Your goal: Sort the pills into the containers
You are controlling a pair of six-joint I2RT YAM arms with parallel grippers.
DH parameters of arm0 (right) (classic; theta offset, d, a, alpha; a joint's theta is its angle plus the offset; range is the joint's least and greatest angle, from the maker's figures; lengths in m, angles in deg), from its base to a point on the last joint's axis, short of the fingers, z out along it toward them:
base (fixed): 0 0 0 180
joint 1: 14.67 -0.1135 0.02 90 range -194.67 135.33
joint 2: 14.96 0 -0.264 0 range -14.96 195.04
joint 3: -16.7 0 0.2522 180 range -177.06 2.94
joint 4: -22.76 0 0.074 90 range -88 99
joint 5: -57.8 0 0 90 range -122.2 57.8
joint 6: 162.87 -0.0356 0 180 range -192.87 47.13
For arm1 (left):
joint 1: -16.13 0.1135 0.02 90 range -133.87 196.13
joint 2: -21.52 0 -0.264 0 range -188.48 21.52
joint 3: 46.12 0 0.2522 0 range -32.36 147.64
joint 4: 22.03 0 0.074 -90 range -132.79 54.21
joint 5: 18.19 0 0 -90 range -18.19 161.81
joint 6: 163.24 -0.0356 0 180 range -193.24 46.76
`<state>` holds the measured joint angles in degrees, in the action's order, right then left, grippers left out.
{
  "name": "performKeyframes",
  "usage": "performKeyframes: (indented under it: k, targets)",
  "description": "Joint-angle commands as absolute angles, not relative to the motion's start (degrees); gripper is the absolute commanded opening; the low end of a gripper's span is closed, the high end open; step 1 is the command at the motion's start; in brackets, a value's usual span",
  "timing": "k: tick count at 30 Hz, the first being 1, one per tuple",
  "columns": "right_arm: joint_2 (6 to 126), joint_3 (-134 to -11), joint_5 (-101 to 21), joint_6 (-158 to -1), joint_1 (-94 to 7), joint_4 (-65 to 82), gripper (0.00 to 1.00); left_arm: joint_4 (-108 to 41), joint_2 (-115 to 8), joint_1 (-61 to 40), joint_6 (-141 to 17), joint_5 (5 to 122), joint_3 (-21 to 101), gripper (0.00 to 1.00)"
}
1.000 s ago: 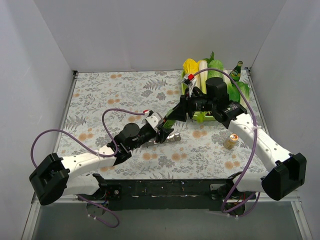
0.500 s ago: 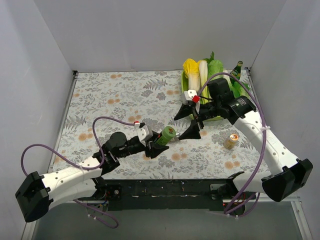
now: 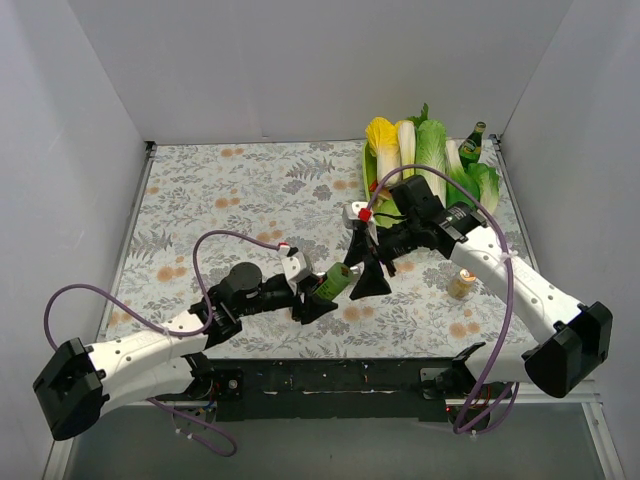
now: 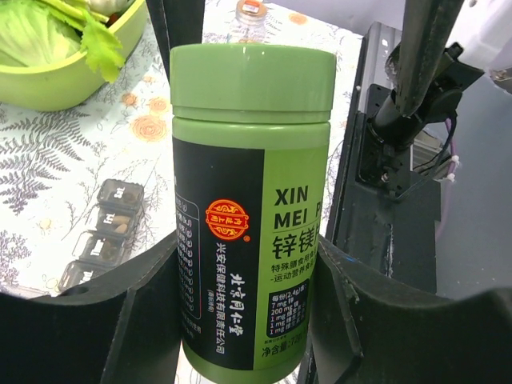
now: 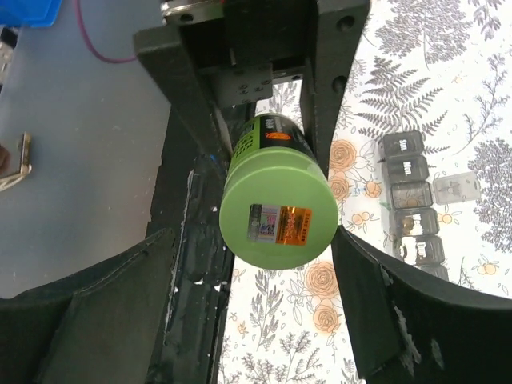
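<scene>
My left gripper is shut on a green pill bottle with a black label, held lying tilted above the table. Its green cap points at my right gripper. That gripper is open, its fingers on either side of the cap, with a gap on the left side. The containers, a grey strip of small square compartments, lie on the table beside the bottle. In the top view the grippers hide them. No loose pills show.
A green bowl of leafy vegetables stands at the back right, with a green glass bottle beside it. A small amber jar stands right of the grippers. The black mounting rail runs along the near edge.
My right gripper opened, drew back, then came down-left until its jaws stood around the bottle's cap. The left gripper moved the bottle and kept its hold.
</scene>
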<state>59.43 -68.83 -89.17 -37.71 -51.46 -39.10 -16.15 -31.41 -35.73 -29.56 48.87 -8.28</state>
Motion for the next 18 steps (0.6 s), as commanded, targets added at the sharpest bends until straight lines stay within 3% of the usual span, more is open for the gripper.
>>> performKeyframes:
  k: [1, 9, 12, 18]
  targets:
    - [59.1, -67.9, -85.9, -49.8, -51.8, -29.7, 0.85, -15.5, -32.5, -35.6, -28.1, 51.6, -5.5, 0.00]
    - [61.7, -67.8, -84.7, -60.2, -51.8, -24.5, 0.82, -15.7, -33.5, -35.6, -26.7, 56.8, -4.4, 0.00]
    - [62.3, -67.5, -84.4, -61.4, -51.8, -23.5, 0.75, -15.7, -33.9, -35.6, -26.4, 57.3, -4.1, 0.00]
    - [62.4, -68.0, -86.5, -59.1, -51.8, -24.5, 0.39, -15.8, -34.0, -35.7, -27.0, 56.1, -4.4, 0.00]
